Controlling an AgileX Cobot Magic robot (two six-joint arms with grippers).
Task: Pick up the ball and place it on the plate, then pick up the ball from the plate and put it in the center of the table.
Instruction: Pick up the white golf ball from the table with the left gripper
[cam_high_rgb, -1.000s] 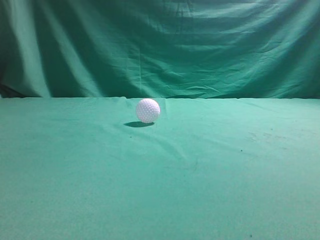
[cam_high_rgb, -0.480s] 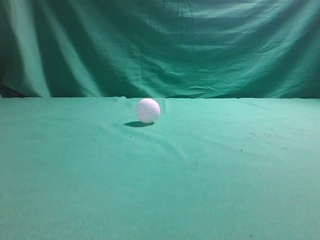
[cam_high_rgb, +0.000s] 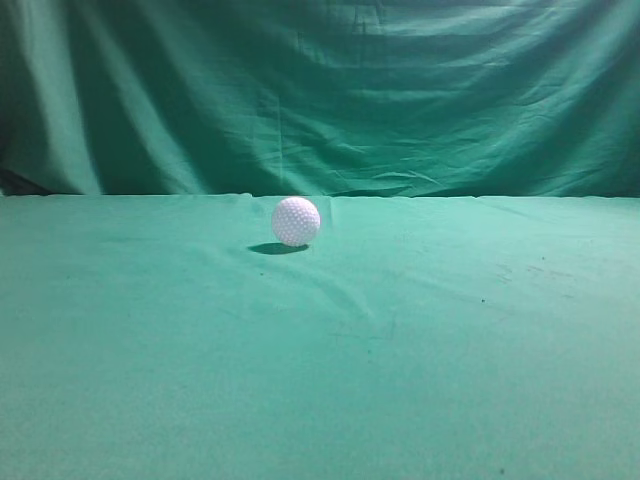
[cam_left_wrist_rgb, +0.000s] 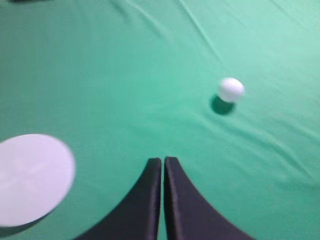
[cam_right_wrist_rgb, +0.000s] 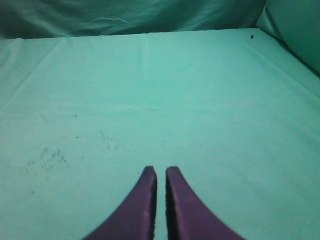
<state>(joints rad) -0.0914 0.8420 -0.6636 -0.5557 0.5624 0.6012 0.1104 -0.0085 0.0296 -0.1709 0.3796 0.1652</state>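
In the exterior view, the white dimpled ball rests on the table, which is covered with green cloth; it sits toward the far edge, a little left of the middle, with a small dark shadow on its left side; behind it hangs the folded green curtain; no arm shows in this view.

In the left wrist view, the left gripper has its two black fingers pressed together with only a thin line between them, and nothing is held; the ball lies on the cloth ahead and to the right, well apart from the fingertips; a flat white round plate lies at the lower left, partly cut by the edge; this picture is somewhat blurred.

In the right wrist view, the right gripper is also closed, with a narrow gap between the fingers, and it is empty; before it is only green cloth with some small dark specks at the left.
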